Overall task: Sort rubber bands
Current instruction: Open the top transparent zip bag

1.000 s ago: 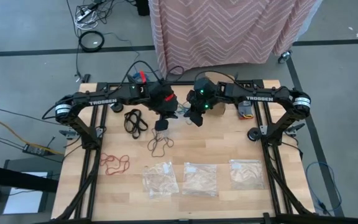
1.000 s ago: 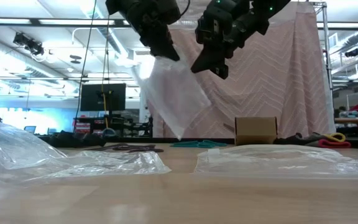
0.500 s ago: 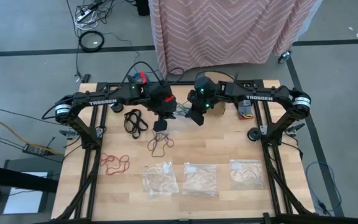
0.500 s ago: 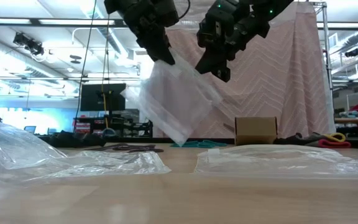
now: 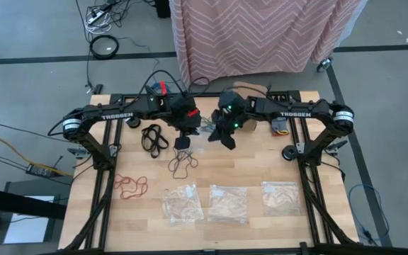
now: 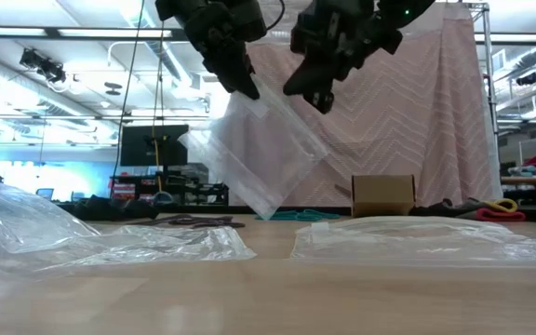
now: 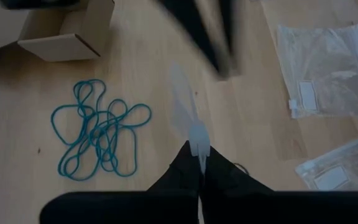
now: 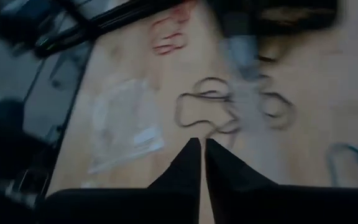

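Roughly, by size:
Table (image 5: 261, 163): pale wood planks, framed by the arm rig; curtain behind.
Left arm: reaches in over the far middle; left gripper (image 6: 247, 86) raised above the table, fingers (image 7: 185, 171) pressed together, pinching the top edge of a clear bag (image 6: 263, 154) that hangs tilted, clear of the table.
Right arm: right gripper (image 6: 313, 93) raised just beside the hanging bag's upper corner; fingers (image 8: 188, 165) all but pressed together, a thin slit between them; nothing seen held.
Bags on table: three clear flat bags (image 5: 225, 203) in a row along the near edge.
Cardboard box (image 6: 382, 195): far side.
Rubber bands, teal-blue (image 7: 98, 134): far middle, under the grippers.
Rubber bands, black (image 5: 154, 137): left of centre.
Rubber bands, dark brown (image 5: 183, 164): middle, near the bags.
Rubber bands, red (image 5: 130, 186): near left.
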Motion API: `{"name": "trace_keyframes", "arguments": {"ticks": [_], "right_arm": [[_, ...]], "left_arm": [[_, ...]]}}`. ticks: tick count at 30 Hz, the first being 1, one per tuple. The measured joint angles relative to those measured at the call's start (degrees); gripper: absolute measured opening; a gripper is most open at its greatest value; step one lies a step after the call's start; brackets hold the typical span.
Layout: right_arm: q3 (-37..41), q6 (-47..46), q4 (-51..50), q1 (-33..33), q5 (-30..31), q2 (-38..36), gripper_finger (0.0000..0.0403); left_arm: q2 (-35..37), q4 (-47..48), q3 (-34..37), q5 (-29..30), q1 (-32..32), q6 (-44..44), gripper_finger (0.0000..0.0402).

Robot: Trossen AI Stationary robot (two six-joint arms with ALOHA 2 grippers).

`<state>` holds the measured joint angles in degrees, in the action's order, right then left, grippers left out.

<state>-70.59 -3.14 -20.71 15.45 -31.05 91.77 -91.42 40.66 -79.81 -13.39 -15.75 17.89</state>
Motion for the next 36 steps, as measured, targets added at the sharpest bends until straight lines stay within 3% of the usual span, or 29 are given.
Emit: {"name": "trace_keyframes", "arguments": {"ticks": [8, 12, 27, 36], "right_arm": [[0.00, 2.21, -0.23, -2.33, 8.28, 0.00, 0.0119], [0.00, 1.87, -0.28, -2.17, 10.34, 0.00, 0.0148], [0.00, 0.28, 0.23, -1.47, 10.47, 0.00, 0.0148], [0.00, 0.31, 2.06, -1.47, 9.35, 0.00, 0.0143]], "left_arm": [[0.00, 0.06, 0.00, -0.06, 0.00, 0.03, 0.0000], [0.00, 1.02, 0.00, -0.17, 0.00, 0.05, 0.0000], [0.00, 1.13, 0.02, -0.46, 0.00, 0.07, 0.0000], [0.00, -3.44, 0.07, -1.55, 0.13, -0.32, 0.0000]]}}
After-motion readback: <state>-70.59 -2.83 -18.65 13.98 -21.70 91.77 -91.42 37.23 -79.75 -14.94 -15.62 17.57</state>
